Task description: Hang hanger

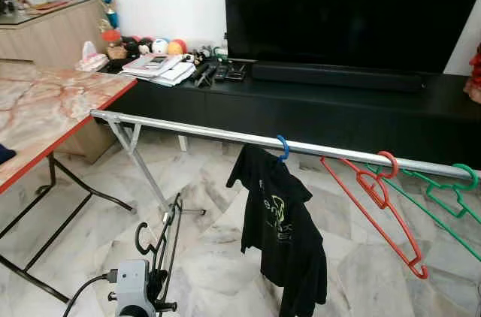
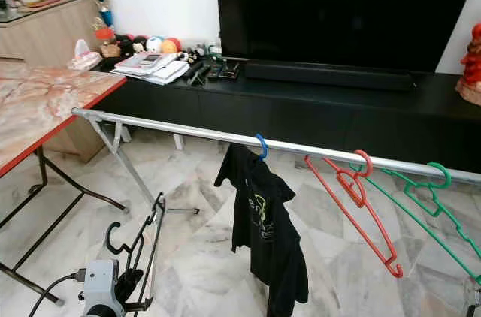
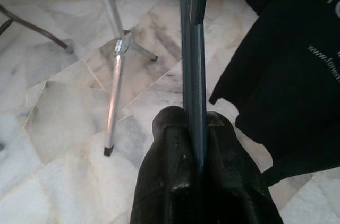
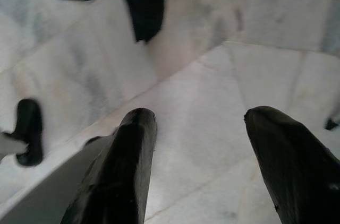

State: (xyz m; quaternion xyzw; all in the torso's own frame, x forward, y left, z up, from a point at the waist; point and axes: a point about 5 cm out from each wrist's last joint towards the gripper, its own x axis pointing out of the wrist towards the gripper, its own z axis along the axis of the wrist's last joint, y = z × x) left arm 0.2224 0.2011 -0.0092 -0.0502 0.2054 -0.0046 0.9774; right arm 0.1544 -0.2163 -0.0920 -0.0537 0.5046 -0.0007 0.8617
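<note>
My left gripper (image 1: 155,285) is low at the front left, shut on a thin black hanger (image 1: 167,240) that stands upright with its hook (image 1: 142,240) to the left. In the left wrist view the fingers (image 3: 170,144) clamp the hanger's bar (image 3: 192,33). The silver rail (image 1: 218,134) runs across above and beyond it. On the rail hang a black T-shirt (image 1: 284,230) on a blue hanger (image 1: 283,147), a red hanger (image 1: 376,195) and a green hanger (image 1: 449,197). My right gripper (image 4: 202,115) is open over the marble floor, holding nothing.
A marble-topped table with a red edge (image 1: 52,103) stands at the left. The rack's folding leg (image 1: 141,165) stands beside my left gripper. A black TV console (image 1: 338,110) with clutter and a large TV lie behind the rail.
</note>
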